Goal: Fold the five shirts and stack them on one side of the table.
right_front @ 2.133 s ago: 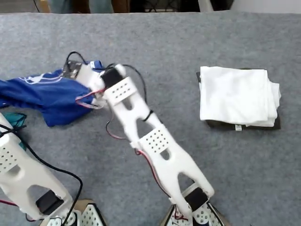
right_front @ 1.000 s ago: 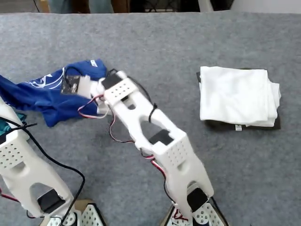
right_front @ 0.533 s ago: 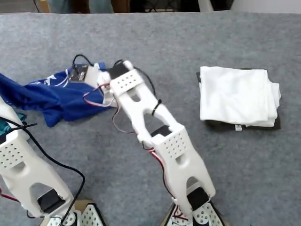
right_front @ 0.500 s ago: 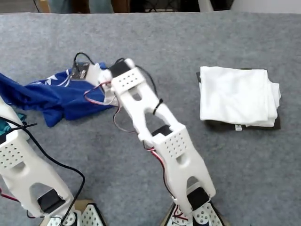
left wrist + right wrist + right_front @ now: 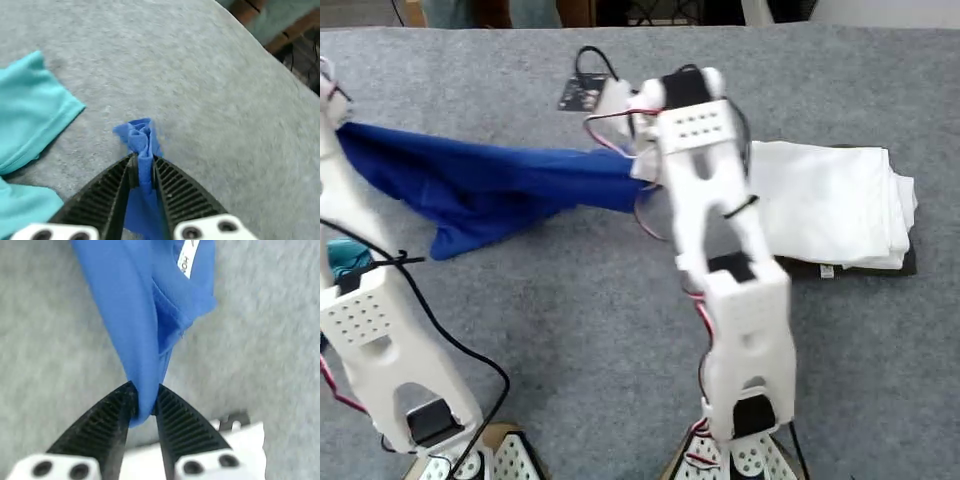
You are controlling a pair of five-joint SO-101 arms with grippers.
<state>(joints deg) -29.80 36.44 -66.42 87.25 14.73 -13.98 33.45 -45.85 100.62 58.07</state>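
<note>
Stacked: folded white shirts (image 5: 825, 200) over dark shirt (image 5: 880, 268).
Gripped: my left gripper (image 5: 142, 162), right gripper (image 5: 144, 396) clench blue shirt (image 5: 500, 185).
Remaining: I judge that, plus teal shirt (image 5: 30, 120).

White plastic on the left arm (image 5: 370, 330) and right arm (image 5: 735, 300), with dotted panels and black motors. A black cable (image 5: 470, 355) loops off the left; red wires (image 5: 610, 115) run at the right's wrist. Fingers (image 5: 107, 422) are black and ribbed.

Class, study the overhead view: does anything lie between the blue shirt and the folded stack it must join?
Nothing loose does. The blue shirt is stretched between the left gripper and right gripper, both shut on it; only grey table and the right arm's own links separate it from the folded stack.
</note>
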